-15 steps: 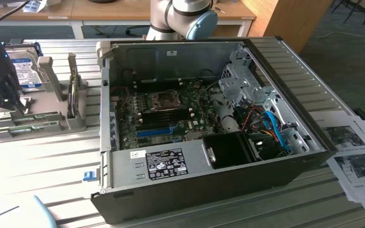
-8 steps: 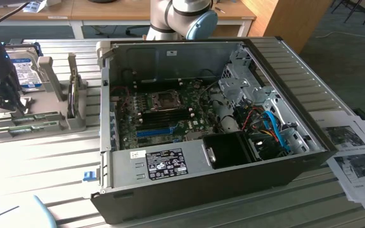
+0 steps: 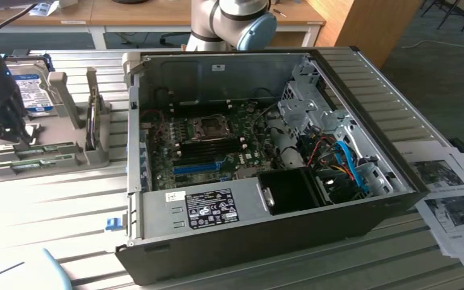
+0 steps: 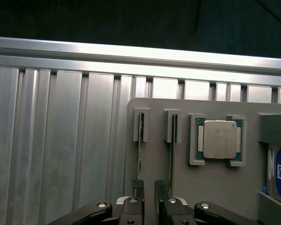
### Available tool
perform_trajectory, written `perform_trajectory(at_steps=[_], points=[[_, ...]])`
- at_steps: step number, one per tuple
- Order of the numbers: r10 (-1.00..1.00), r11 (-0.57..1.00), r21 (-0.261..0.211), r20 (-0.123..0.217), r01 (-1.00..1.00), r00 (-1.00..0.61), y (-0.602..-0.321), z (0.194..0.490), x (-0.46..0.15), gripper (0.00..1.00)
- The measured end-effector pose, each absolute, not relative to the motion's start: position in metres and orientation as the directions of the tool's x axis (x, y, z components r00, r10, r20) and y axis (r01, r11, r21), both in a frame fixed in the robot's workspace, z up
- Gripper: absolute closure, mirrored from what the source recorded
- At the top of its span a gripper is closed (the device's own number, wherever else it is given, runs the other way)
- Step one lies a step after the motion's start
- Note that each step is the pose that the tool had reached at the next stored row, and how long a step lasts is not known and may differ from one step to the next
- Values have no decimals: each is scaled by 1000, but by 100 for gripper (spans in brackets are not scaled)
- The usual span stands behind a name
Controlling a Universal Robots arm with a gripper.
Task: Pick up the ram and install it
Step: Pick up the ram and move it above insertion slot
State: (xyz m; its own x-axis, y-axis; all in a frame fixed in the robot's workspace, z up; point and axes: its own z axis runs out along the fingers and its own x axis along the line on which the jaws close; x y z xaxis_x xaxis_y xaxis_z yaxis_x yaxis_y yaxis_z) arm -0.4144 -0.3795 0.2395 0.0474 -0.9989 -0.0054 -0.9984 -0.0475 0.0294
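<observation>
gripper [image 4: 149, 187] fingers apart above a grey holder [image 4: 215, 183] with two ram sticks [image 4: 140, 140] and one processor [image 4: 218, 139].

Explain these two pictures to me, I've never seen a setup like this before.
This is a robot arm working at a bench. One picture is from a camera off to the side; the other is from a camera on the arm's wrist, looking down past its gripper. On the slatted table lies an open computer case with its motherboard showing. Beside it a grey tray holds two ram sticks standing on edge, a processor chip and a hard drive. The gripper hangs over the ram sticks with its jaws open, holding nothing.
</observation>
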Motion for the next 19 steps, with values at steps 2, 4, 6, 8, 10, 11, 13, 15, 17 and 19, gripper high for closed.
perform_trajectory(at_steps=[2, 4, 6, 8, 10, 11, 13, 15, 17, 19], points=[[-999, -47, 29, -5, -998, 47, -380, 240, -414, 77], [-999, -47, 29, -5, -998, 47, -380, 240, -414, 77], [-999, -48, 29, -5, -998, 47, -380, 240, -414, 77], [-999, -48, 29, -6, -998, 47, -380, 238, -414, 77], [-999, -48, 29, -5, -998, 47, -380, 236, -414, 77], [-999, -48, 29, -5, -998, 47, -380, 235, -414, 77], [-999, -48, 29, -6, -998, 47, -380, 232, -414, 77], [-999, -48, 29, -5, -998, 47, -380, 229, -414, 77], [-999, -48, 29, -5, -998, 47, -380, 227, -414, 77], [-999, -48, 30, -5, -998, 47, -380, 226, -414, 77]])
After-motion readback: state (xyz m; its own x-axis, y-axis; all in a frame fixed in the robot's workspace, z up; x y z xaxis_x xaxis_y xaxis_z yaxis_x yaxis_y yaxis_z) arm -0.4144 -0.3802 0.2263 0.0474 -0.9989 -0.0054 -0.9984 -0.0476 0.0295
